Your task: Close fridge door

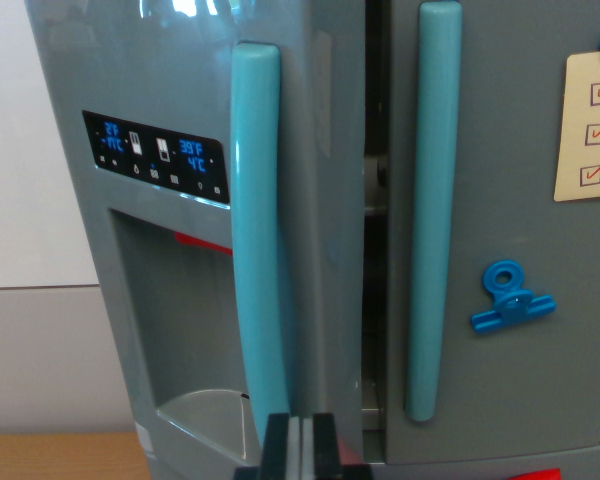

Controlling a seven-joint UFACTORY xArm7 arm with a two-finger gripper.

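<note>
Wrist view: the pincer (300, 440), jaws together and holding nothing, sits low before the toy fridge's left door (195, 200), which stands slightly ajar (a dark gap shows beside its teal handle (258, 230)); the next move calls for a steady forward push.

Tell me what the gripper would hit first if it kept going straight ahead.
Probably the grey left fridge door, near its edge beside the teal vertical handle; the gripper points there, though depth is unclear.
</note>
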